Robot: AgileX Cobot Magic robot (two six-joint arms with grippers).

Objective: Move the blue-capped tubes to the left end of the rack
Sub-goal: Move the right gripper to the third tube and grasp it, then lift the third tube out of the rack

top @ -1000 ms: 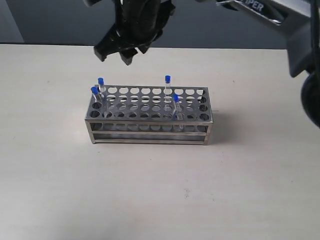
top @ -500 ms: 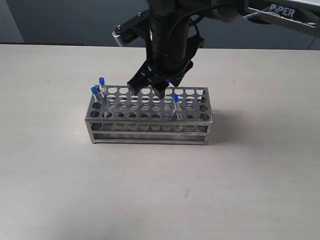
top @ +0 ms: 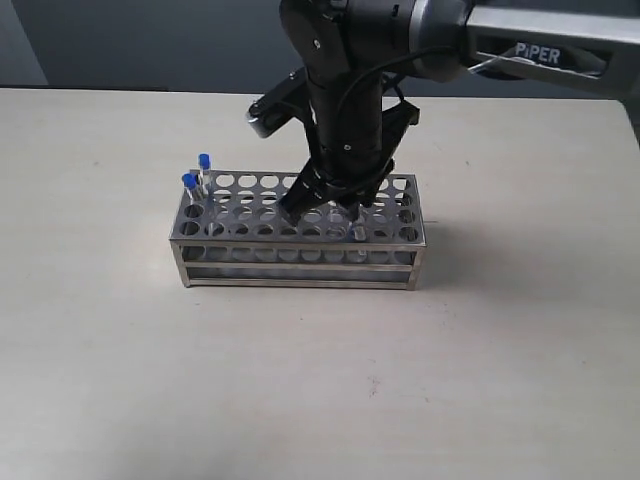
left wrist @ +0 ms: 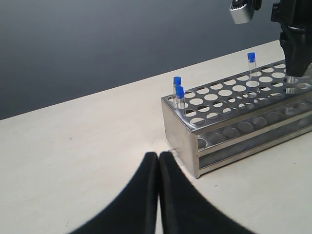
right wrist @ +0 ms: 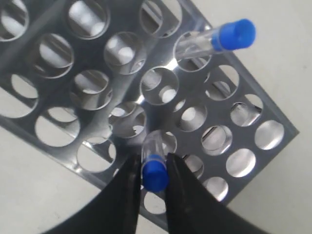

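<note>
The left hand (left wrist: 158, 159) hangs clenched and empty over the tabletop (left wrist: 73, 161), well away from the rack (top: 300, 262). Two blue-capped tubes (top: 189, 181) already stand at the rack's left end. The right hand (right wrist: 155, 162), well above the rack a second ago, has dropped onto its right half and now pinches the front tube (right wrist: 155, 178) at the cap. The back tube (right wrist: 234, 34) waits nearby. The third transfer looks to be starting.
</note>
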